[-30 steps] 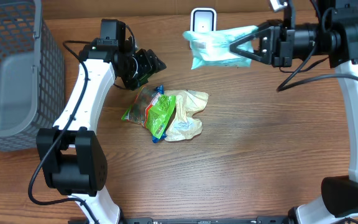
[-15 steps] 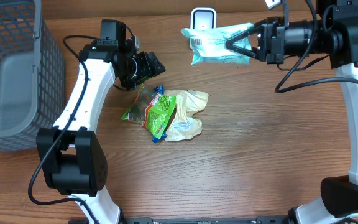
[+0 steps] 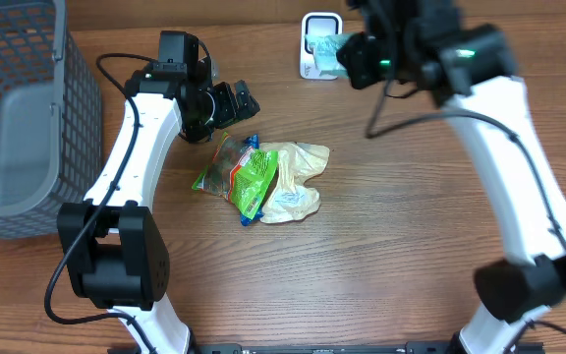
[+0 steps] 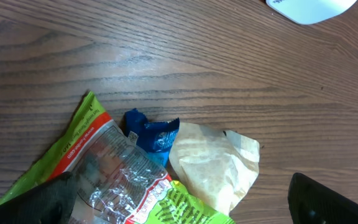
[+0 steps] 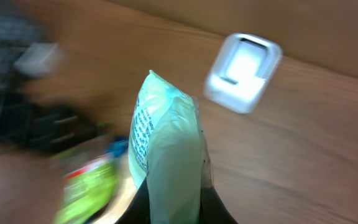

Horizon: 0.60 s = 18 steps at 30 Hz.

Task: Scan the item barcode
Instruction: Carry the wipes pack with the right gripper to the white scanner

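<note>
Wood table (image 3: 411, 246) — mint pouch (image 5: 166, 143) beside scanner (image 5: 244, 68).

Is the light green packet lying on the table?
No, the right gripper holds the light green packet up off the table.

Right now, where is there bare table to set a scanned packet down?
The table is bare from the snack pile toward the near edge and right, up to the right arm. Crowded: the far edge, where the mint packet is held at the scanner.
</note>
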Motion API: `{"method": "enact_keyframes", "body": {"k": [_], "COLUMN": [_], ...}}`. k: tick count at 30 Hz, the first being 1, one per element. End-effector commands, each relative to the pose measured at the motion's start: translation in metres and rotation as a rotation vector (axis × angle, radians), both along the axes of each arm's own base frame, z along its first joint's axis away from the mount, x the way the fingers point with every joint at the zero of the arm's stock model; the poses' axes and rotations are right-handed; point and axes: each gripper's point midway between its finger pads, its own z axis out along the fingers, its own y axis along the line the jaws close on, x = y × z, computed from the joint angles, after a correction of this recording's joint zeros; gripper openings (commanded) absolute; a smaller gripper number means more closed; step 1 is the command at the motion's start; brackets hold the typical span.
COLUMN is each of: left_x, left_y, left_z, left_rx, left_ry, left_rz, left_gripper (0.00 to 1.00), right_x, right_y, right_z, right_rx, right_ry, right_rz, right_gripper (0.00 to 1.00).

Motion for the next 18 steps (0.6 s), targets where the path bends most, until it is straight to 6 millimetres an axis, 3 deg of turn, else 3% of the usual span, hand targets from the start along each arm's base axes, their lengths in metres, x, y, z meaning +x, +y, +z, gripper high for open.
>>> {"method": "enact_keyframes", "body": {"k": [1, 4, 11, 18], "left_x": [0.003, 0.003, 0.003, 0.003], "left_y": [0.004, 0.004, 0.004, 0.004], "left_z": [0.012, 0.012, 0.012, 0.012], "left_rx": [0.016, 0.016, 0.016, 0.016], "left_ry": [-0.036, -0.036, -0.036, -0.036], "left_rz": [-0.003, -0.003, -0.003, -0.003], "left_gripper": [1.0, 1.0, 1.0, 1.0], "right_x": [0.04, 0.061, 0.099, 0.126], "right_y": [-0.037, -0.042, -0.032, -0.016], "right_z": [-0.01, -0.024, -0.068, -0.087], "right_rx": [-0.267, -0.355, -0.484, -0.579], "right_ry": [-0.139, -0.189, -0.229, -0.312], "right_rz": [-0.273, -0.338, -0.272, -0.174], "right_gripper": [0.04, 0.04, 0.04, 0.04]}}
